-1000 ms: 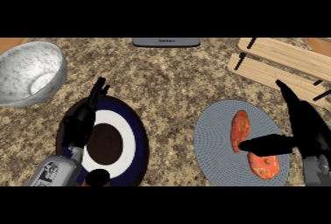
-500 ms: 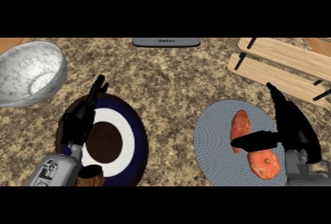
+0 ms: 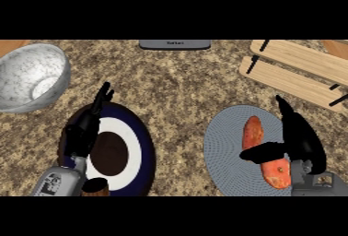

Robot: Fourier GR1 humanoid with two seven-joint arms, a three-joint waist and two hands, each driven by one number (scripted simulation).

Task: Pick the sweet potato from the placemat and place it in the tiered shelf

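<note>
An orange sweet potato [image 3: 257, 134] lies lengthwise on the round grey placemat [image 3: 223, 152] at the lower right. My right hand [image 3: 300, 138] is right beside it on its right, fingers straight and pointing away from me, with the thumb [image 3: 262, 152] laid across the potato's middle. The wooden tiered shelf [image 3: 299, 70] stands at the upper right, beyond the placemat. My left hand [image 3: 83, 131] rests open over the left edge of a dark blue plate [image 3: 139, 152], fingers pointing up.
A speckled white bowl [image 3: 32, 77] sits at the upper left. A grey object [image 3: 175, 44] lies at the counter's far edge, top centre. The blue plate has a white ring and a dark brown centre.
My right hand has moved left and closer to the sweet potato, and its thumb now lies over the potato's middle. The left hand has stayed where it was.
</note>
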